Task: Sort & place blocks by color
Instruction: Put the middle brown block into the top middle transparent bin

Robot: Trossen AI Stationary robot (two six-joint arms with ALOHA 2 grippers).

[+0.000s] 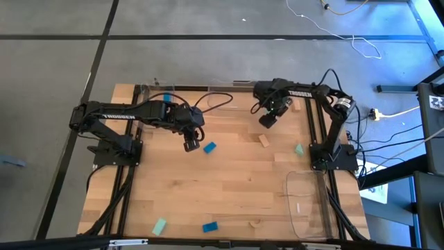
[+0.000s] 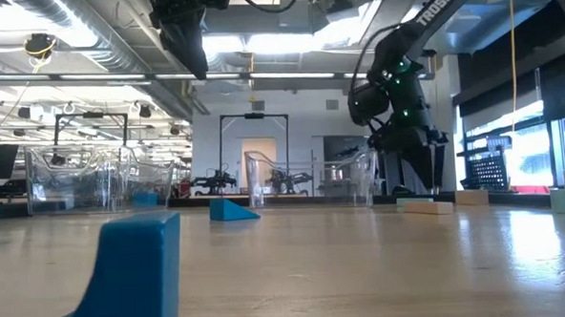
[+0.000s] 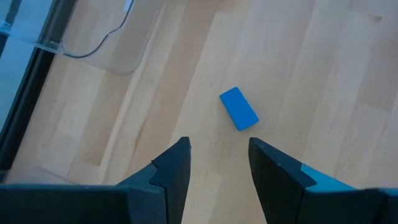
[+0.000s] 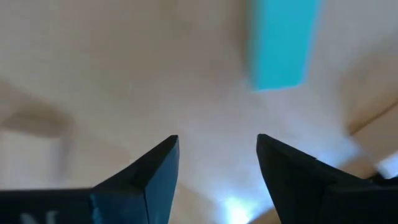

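left fingers apart (empty) | above blue block; table

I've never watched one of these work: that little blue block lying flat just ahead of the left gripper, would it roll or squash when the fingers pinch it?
Probably neither. The blue block lies on a broad flat face with straight edges, so it should slide rather than roll. It looks solid and small beside the open left gripper, so likely stiff and light. Its smooth faces might slip.

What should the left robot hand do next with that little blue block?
Probably lower onto it. The left gripper hangs open and empty above the table, and the blue block lies flat just ahead of its fingers, alone on the wood, so easing forward and down looks sensible.
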